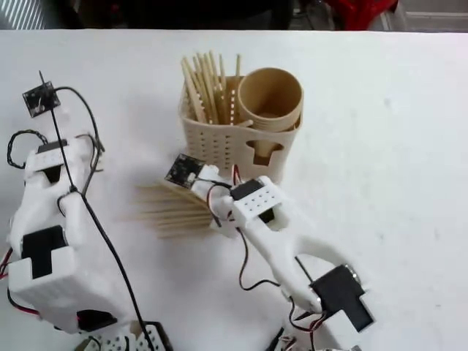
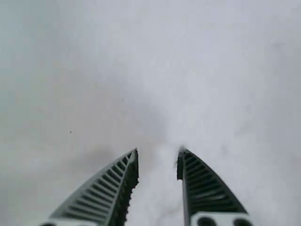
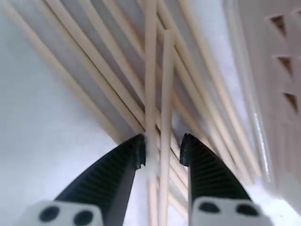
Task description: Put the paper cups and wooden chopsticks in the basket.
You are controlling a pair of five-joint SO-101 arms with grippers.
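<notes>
Pale wood lay fanned across the white table [image 1: 395,146] just left of the high view's centre. This was a spread of thin, loose wooden chopsticks [image 1: 168,208], and their right ends were hidden beneath the wrist of the white right arm [image 1: 278,227]. From above, that wrist also covered the right gripper [image 3: 162,137]. Its own camera showed the dark ribbed jaws partly open and straddling two of the loose sticks. One finger [image 3: 127,160] lay against a stick, and a sliver of gap showed on the other side, so nothing was clamped.

Just above centre stood the cream perforated plastic basket [image 1: 238,142]. It held a bundle of upright chopsticks [image 1: 208,84] in its left half and nested tan paper cups [image 1: 270,99] in its right. How many cups were stacked could not be made out. A wall of the basket showed beside the right gripper, cut off at the picture's edge.

The white left arm [image 1: 51,212] sat along the left edge of the high view, its base cut off at the bottom. Its fingers were hard to pick out from above. In its wrist camera the left gripper [image 2: 158,151] hung over bare table with its jaws a little apart and held nothing.
</notes>
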